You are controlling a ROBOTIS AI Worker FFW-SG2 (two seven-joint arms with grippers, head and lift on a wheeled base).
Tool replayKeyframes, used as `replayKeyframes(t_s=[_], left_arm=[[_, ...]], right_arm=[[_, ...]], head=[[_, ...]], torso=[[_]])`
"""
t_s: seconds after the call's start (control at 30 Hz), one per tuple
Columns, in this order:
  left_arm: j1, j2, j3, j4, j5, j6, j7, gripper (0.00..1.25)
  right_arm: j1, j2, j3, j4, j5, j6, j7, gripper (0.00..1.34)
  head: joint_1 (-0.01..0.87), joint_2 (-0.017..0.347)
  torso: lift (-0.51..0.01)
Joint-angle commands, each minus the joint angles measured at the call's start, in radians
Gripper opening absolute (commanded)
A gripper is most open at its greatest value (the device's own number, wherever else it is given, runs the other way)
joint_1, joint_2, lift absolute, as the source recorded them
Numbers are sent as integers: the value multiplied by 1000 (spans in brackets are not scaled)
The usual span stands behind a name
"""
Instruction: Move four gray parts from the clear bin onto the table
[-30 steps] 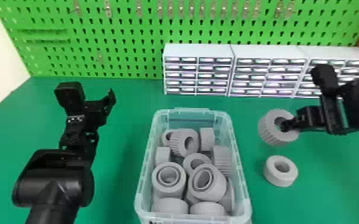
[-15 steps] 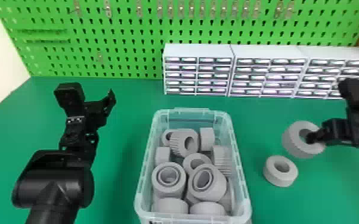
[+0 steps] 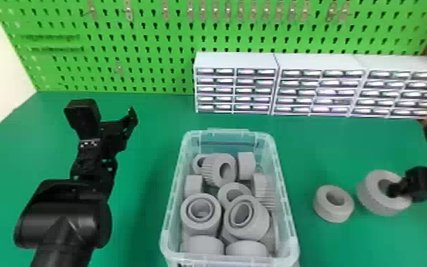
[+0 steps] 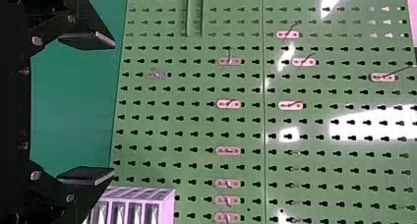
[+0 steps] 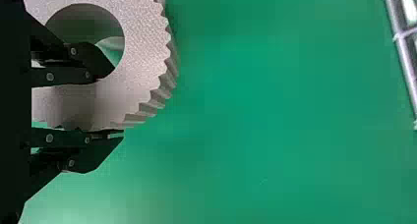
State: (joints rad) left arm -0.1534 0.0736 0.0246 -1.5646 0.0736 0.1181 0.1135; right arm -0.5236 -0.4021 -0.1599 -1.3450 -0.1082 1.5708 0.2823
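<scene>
1. Step, my read: you're on part no. 2 of 4, the set-down. R gripper (image 5: 115, 101) is clamped on the held gear (image 3: 368, 196), one finger thru its hole, the other outside the toothed rim.
2. Head view: held gear's at approx 3 o'clock of the clear bin (image 3: 284, 199), just beside the loose gray part (image 3: 332, 213) on the table (image 3: 330, 152), at its 2-3 o'clock. Can't tell if it's touching down. More gray pcs lie in the bin.
3. L gripper (image 4: 114, 107) is parked, fingers spread w/ nothing between, at the bin's 10 o'clock.
4. Next: get it flat on the tabletop, then open & back the inner finger straight out so you don't drag it into its neighbor.
5. Vs. 0.5 s ago: held gear's shifted toward 4-5 o'clock in head view; L arm, bin & loose part unchanged.
</scene>
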Motion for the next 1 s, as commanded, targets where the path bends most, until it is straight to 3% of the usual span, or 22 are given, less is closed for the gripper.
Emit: replayKeyframes(t_s=[0.0,0.27,0.5,0.97], left_arm=[[0,0,2,0,0,0,0,905],[2,0,2,0,2,0,0,905],[2,0,2,0,3,0,2,905],[3,0,2,0,8,-5,5,905]], right_arm=[[14,-8,-15,33,22,1,0,373],[27,-15,-30,78,42,1,0,373],[34,-6,-33,119,47,1,0,373],[42,2,-35,130,67,1,2,426]], head=[[693,72],[693,72],[693,72],[693,72]], torso=[[-52],[-52],[-52],[-52]])
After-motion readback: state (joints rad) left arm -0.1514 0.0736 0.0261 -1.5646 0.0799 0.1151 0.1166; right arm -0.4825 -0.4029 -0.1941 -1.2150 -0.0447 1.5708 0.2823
